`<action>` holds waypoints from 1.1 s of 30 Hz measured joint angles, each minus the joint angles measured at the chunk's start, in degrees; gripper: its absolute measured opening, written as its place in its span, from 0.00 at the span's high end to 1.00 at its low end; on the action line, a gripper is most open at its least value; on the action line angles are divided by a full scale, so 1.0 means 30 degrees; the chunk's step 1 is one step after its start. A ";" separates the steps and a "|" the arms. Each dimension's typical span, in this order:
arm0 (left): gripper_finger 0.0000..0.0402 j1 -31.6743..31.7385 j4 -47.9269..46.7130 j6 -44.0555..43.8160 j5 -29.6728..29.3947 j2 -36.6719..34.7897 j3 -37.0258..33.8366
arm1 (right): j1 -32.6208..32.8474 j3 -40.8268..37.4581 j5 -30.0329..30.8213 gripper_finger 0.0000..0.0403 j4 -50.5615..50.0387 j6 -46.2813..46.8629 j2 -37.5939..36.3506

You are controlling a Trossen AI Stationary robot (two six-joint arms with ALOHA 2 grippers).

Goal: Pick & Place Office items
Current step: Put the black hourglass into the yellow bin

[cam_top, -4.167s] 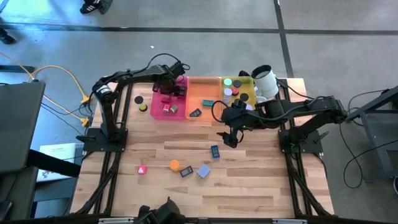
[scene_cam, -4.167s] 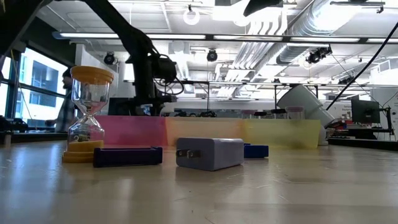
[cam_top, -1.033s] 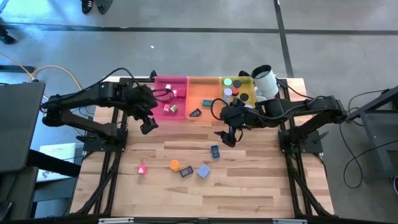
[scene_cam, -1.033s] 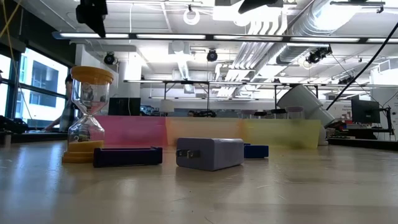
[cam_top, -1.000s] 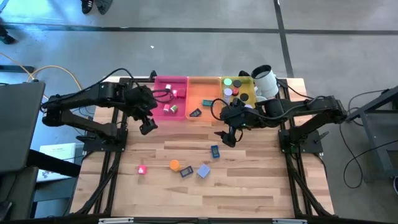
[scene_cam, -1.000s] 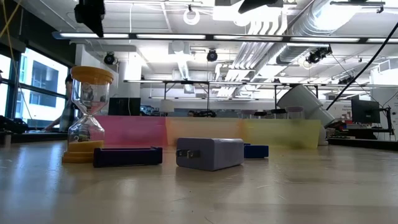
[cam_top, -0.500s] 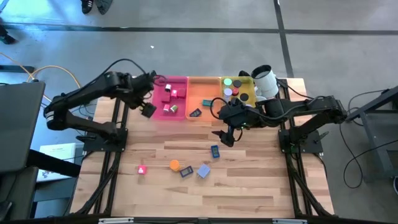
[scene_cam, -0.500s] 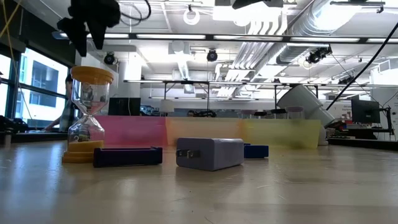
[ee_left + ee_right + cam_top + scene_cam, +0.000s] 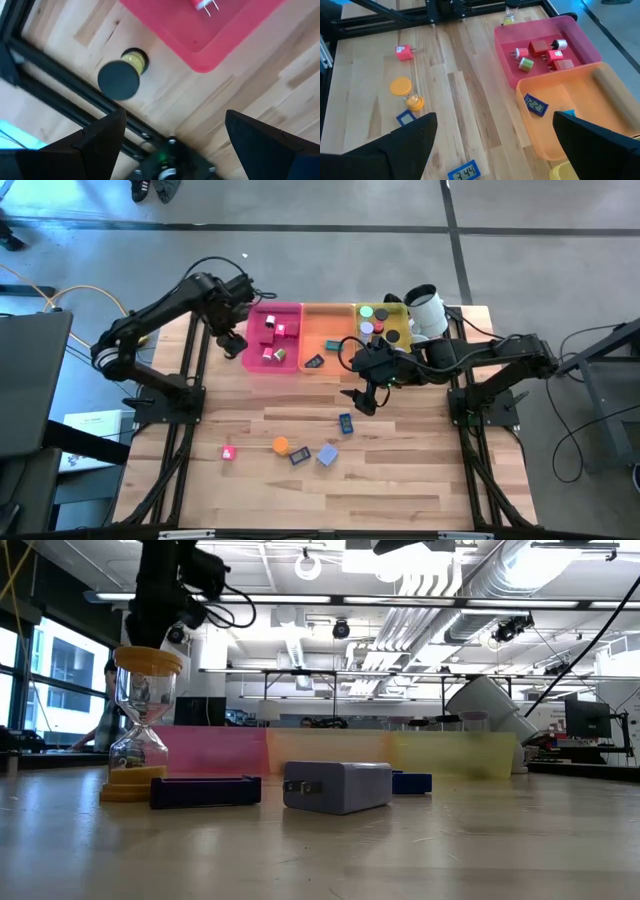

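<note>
The left claw (image 9: pixel 232 340) is held open and empty above the black-capped yellow hourglass (image 9: pixel 121 77) beside the pink plastic tray (image 9: pixel 262 364). The right claw (image 9: pixel 358 398) is spread open, empty, over the wooden worktop (image 9: pixel 400 470) near the blue rectangular clock (image 9: pixel 346 423).

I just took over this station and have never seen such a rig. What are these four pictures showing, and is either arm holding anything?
Two dark robot arms work at a wooden table. One camera looks straight down, one sits at table height, and one rides on each wrist. At the far edge stand a pink tray, an orange tray and a yellow tray, partly filled with small items. Loose pieces, including an orange-topped hourglass and a lavender plug block, lie nearer. The left gripper hangs beside the pink tray; the right gripper hangs before the orange tray. Both are open and empty.
</note>
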 joint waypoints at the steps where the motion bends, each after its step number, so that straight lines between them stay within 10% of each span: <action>1: 0.17 0.0164 0.0011 0.0952 0.0004 0.0115 0.0000 | 0.0000 0.0000 0.0000 0.04 -0.0021 0.0037 0.0000; 9: 0.17 0.1810 0.0543 0.4135 0.0235 0.0414 -0.0036 | -0.0032 0.0000 0.0054 0.04 -0.0433 0.0071 0.0000; 33: 0.17 0.4751 0.2240 -0.4457 0.1804 0.0414 -0.3044 | -0.0889 -0.0013 0.0025 0.04 -0.0838 -0.0107 0.0942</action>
